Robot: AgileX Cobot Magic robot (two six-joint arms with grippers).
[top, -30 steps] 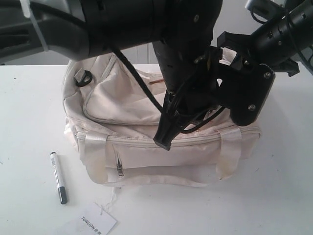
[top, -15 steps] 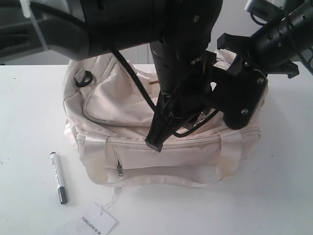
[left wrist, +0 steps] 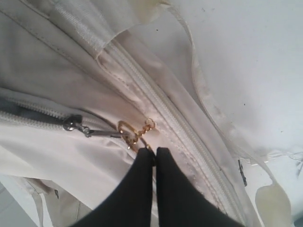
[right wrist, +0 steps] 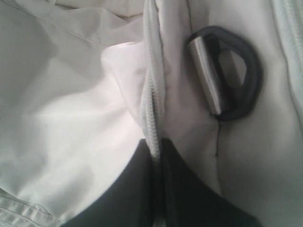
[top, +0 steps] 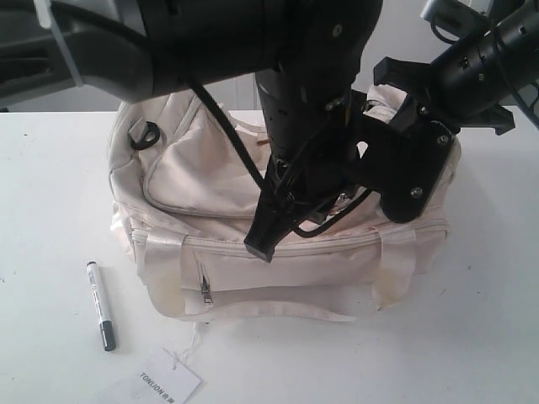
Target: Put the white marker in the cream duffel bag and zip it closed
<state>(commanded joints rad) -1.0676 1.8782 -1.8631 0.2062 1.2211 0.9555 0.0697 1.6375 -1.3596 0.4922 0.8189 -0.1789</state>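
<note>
The cream duffel bag (top: 227, 168) lies in the middle of the table. The white marker (top: 101, 305) lies on the table to the left of the bag's front, apart from both grippers. My left gripper (left wrist: 155, 150) is shut on the small chain of the gold ring pull (left wrist: 128, 133), which hangs from the zipper slider (left wrist: 72, 123). Seen from outside, this gripper's fingers are out of view. My right gripper (right wrist: 157, 144) is shut on the bag's zipper edge (right wrist: 150, 106) beside a black D-ring (right wrist: 246, 80); in the exterior view its fingers are visible right of centre, near the top of the bag.
A white paper tag (top: 160, 383) lies near the table's front edge, tied to the bag by a thread. The right arm (top: 472, 59) comes in from the upper right over the bag's right end. A front pocket zipper (top: 205, 282) faces the camera.
My left gripper has stayed in place, still shut on the pull. The right arm has not moved. The marker has not moved.
</note>
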